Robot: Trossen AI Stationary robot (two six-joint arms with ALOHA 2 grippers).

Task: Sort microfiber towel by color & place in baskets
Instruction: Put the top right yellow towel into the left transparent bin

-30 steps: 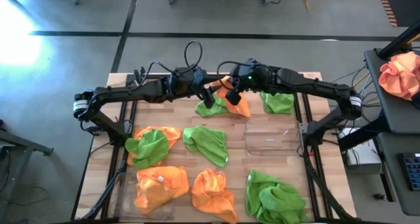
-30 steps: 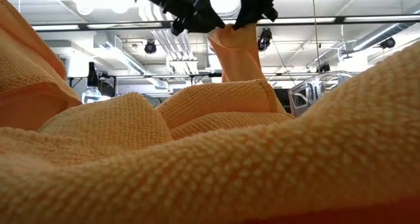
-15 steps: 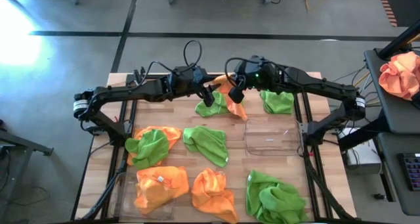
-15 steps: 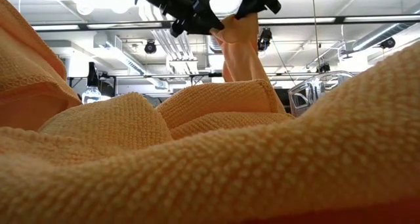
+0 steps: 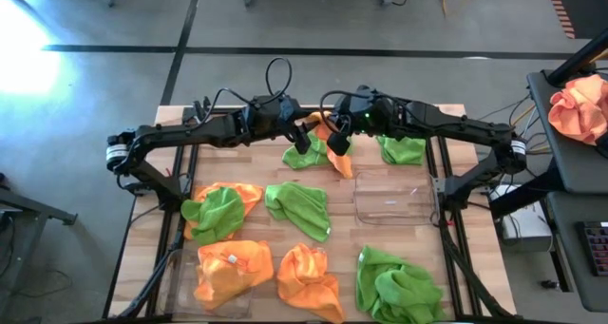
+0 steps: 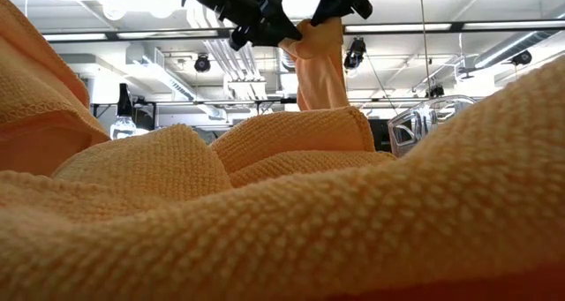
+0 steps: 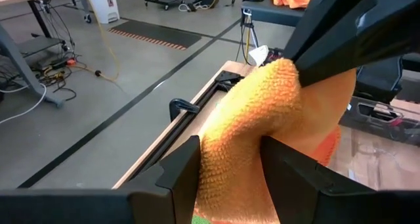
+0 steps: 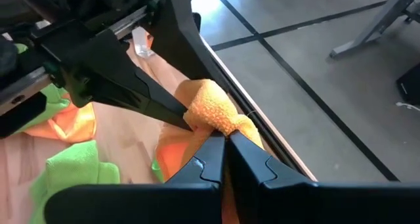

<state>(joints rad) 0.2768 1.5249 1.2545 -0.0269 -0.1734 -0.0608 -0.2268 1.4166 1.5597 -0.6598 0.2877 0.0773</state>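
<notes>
An orange microfiber towel (image 5: pixel 336 143) hangs at the table's far middle, above a green towel (image 5: pixel 304 157). My left gripper (image 5: pixel 307 137) and my right gripper (image 5: pixel 332 134) meet at its top, only the right one shut on it. In the low view the orange towel (image 6: pixel 320 71) hangs under the two grippers, and its lower end is hidden behind a near orange cloth (image 6: pixel 282 213). One clear basket (image 5: pixel 393 199) stands right of centre. A second basket (image 5: pixel 180 284) at the near left has an orange towel (image 5: pixel 233 267) in it. My left gripper has a bunched fold at the towel's top (image 7: pixel 244 135) between its two parted fingers (image 7: pixel 186 166), coming nearly level from the table's left. The cloth fills the gap between them and hangs below. My right gripper pinches the same top fold (image 8: pixel 211 113) at its shut fingertips (image 8: pixel 213 152), slanting down from the table's right side. The towel hangs below, lifted; I cannot tell whether its lower end rests on anything.
More towels lie about: green (image 5: pixel 402 148) at the far right, orange with green (image 5: pixel 220 210) at the left, green (image 5: pixel 299 208) in the middle, orange (image 5: pixel 309 281) and green (image 5: pixel 397 286) near the front. A peach cloth (image 5: pixel 579 110) lies on a side table.
The held orange towel, which slanted toward the table's right, now hangs nearly straight below the grippers, and less of it spreads out when seen from above. Only my right gripper keeps hold of its top.
</notes>
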